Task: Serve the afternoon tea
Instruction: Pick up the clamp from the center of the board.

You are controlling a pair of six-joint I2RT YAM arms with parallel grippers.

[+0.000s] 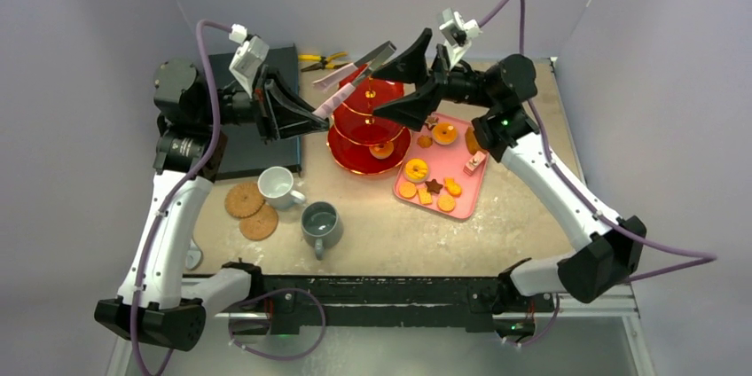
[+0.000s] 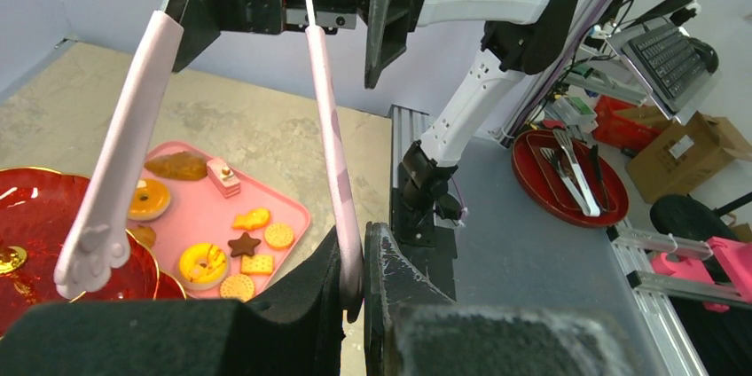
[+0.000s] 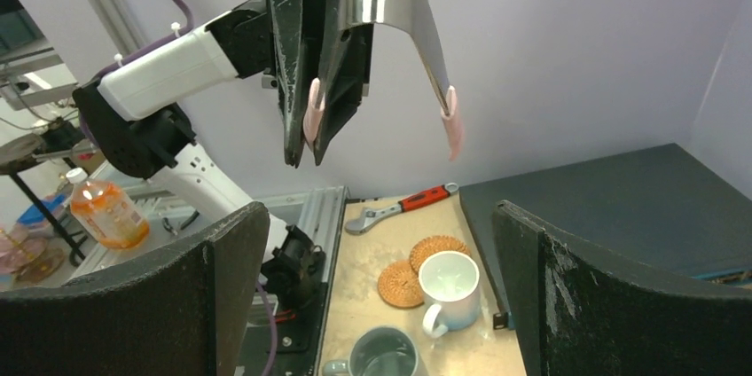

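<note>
Left jaws: pressed together on one pink-tipped leg of the tongs [image 2: 330, 128], close to its tip; the other leg stands free.
Right jaws: spread wide and holding nothing, raised above the stand and facing the tongs' steel end. I cannot tell whether they touch it.
Stand [image 1: 348, 159]: upright at mid-tabletop; one orange piece seems to sit on its lowest tier.
Pastries [image 1: 417, 169]: mostly on the pink tray [image 1: 470, 188], just right of the stand.
White mug [image 1: 277, 185], grey mug [image 1: 321, 223]: on the bare tabletop beside the coasters [image 1: 250, 209], not on them.
Step in hand: probably getting the tongs into a working hold, before more plating.
Next move calls for: my right jaws to straddle both legs so they can squeeze, then my left to let go.
</note>
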